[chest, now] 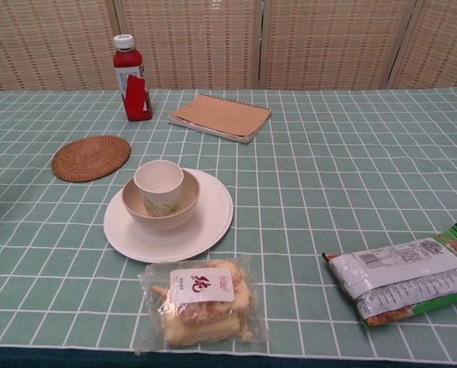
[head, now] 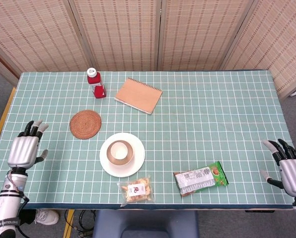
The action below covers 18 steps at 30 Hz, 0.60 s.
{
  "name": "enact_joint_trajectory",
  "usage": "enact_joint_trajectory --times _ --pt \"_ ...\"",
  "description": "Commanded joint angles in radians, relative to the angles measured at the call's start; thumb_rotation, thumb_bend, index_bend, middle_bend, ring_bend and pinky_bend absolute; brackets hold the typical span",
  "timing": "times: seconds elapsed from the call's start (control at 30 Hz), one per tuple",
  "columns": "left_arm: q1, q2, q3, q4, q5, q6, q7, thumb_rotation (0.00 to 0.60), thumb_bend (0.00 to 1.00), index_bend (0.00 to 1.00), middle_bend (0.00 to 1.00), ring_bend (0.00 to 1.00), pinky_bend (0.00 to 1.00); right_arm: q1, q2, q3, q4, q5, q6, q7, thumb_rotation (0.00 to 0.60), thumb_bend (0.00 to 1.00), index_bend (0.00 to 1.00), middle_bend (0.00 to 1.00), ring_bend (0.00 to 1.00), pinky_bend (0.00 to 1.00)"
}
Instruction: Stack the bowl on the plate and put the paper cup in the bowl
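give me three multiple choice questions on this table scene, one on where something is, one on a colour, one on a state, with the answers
1. Where is the paper cup?
A. on the woven coaster
B. inside the bowl
C. beside the notebook

2. What colour is the bottle at the far side of the table?
A. red
B. blue
C. yellow

3. What is the left hand doing?
A. gripping the cup
B. pressing on the plate
C. holding nothing, fingers apart, at the table's edge

Answers:
1 B: the cup stands upright in the bowl, which sits on the plate.
2 A: its body and label are red under a white cap.
3 C: the head view shows it well left of the plate, touching none of the objects.
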Motion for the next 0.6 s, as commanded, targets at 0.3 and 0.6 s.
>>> enact_joint_trajectory --times 0.3,0.6 --pt "0.163 -0.055 0.042 0.020 0.162 0.162 0.003 0.600 0.29 0.14 0.01 0.05 0.29 -0.001 0.004 -0.008 -0.008 -0.004 -0.003 0.012 0.600 0.23 0.12 0.15 0.04 0.14" --pt "0.216 -0.045 0.029 -0.008 0.200 0.168 0.027 0.600 0.29 0.14 0.01 0.05 0.29 -0.004 0.001 -0.010 -0.007 -0.004 0.004 0.013 0.600 0.24 0.12 0.15 0.04 0.14"
